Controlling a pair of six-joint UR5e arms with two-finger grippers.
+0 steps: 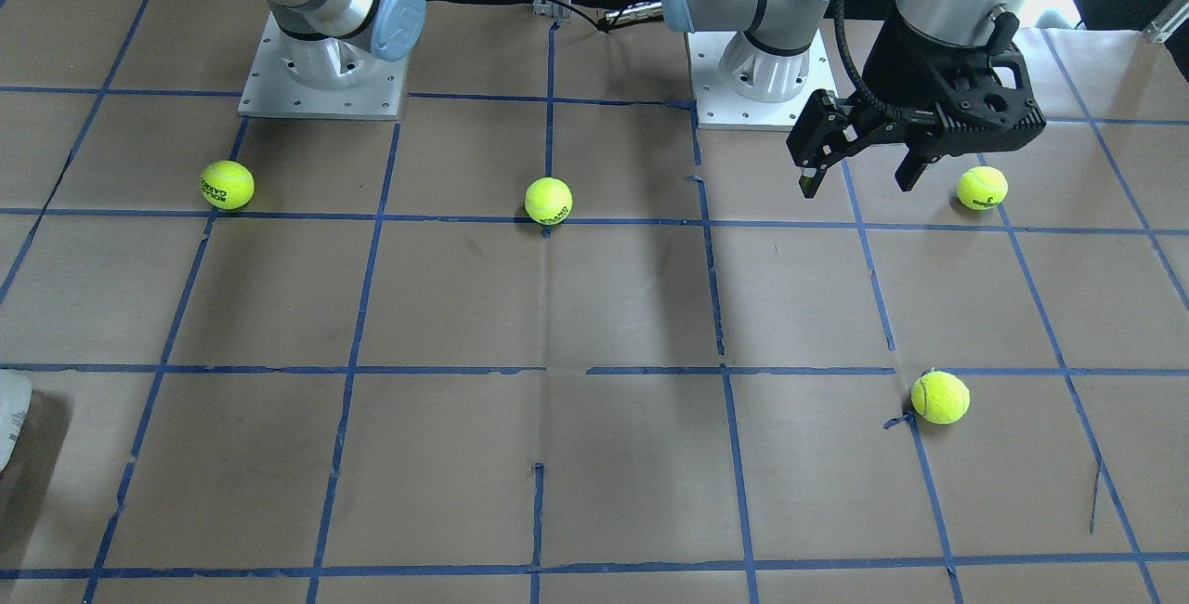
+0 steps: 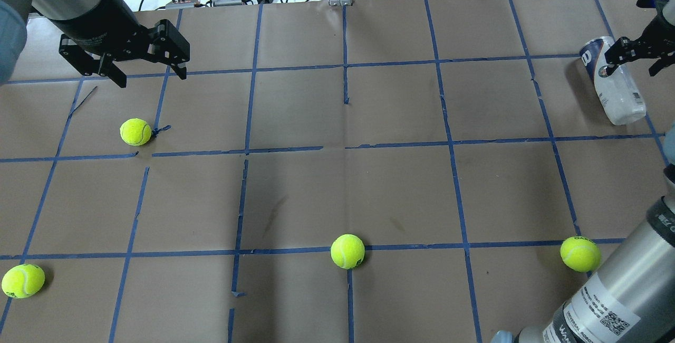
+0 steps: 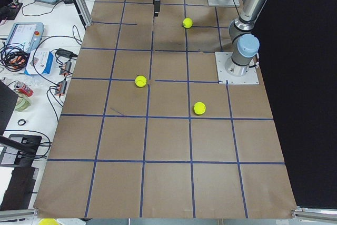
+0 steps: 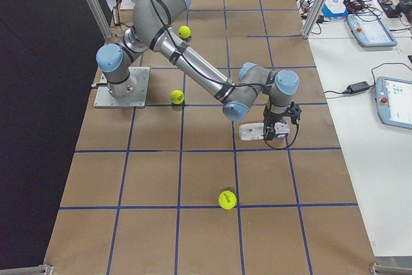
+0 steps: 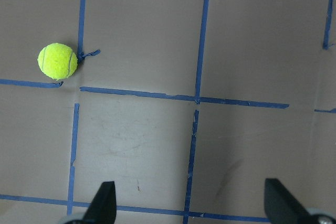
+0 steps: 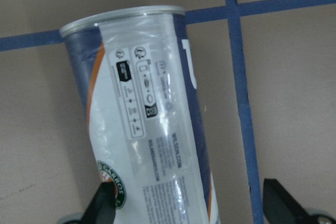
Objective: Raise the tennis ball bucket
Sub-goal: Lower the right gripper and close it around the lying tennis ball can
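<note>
The tennis ball bucket (image 2: pixel 614 87) is a clear tube with a white and dark-blue label. It lies on its side at the table's far right and also shows in the exterior right view (image 4: pixel 252 132). My right gripper (image 2: pixel 633 60) hovers just over it, open. In the right wrist view the bucket (image 6: pixel 147 129) fills the middle, its lower part running down between the two fingertips (image 6: pixel 105 208); whether they touch it I cannot tell. My left gripper (image 2: pixel 150 74) is open and empty above the table's far left, also seen from the front (image 1: pixel 859 177).
Several yellow-green tennis balls lie on the brown gridded paper: one below my left gripper (image 2: pixel 135 132), one at the near left (image 2: pixel 22 279), one at the near middle (image 2: pixel 347 250), one at the near right (image 2: pixel 580 253). Cables and boxes lie beyond the far edge.
</note>
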